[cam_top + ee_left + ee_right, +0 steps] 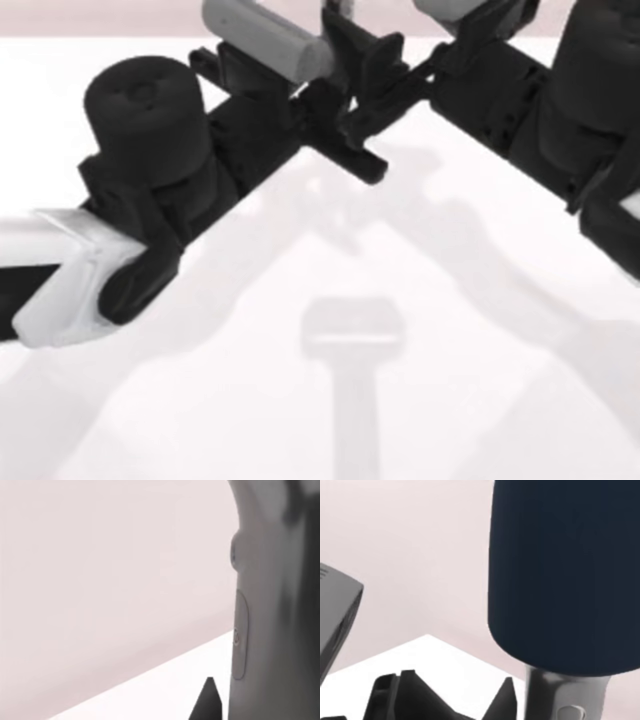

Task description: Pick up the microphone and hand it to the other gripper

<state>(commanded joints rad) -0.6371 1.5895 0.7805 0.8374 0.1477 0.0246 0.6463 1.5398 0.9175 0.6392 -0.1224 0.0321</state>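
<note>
- Hanging in the air at the far middle of the surface (450, 300), the microphone (265, 40) sits right where the two arms meet. Only its grey handle shows from above.
- Right wrist view has the navy head (560, 570) filling the upper right of the frame, with the handle coming out under it. Left wrist view has the handle (275, 605) down the right side, super close.
- Left end effector (325, 110) comes in from the left and right end effector (395, 90) from the right, tips nearly touching around the handle.
- Honestly can't tell whether either one is spread or pinching the handle. The black parts overlap too much from above, and the wrist cams only catch fingertips.
- Looks like the handover itself to me. To do it well, I'd have the receiver clamp bare handle clear of the giver's fingers and confirm a firm pinch before the giver lets go. Keep both wrists motionless during the swap, then back the empty one straight out.
</note>
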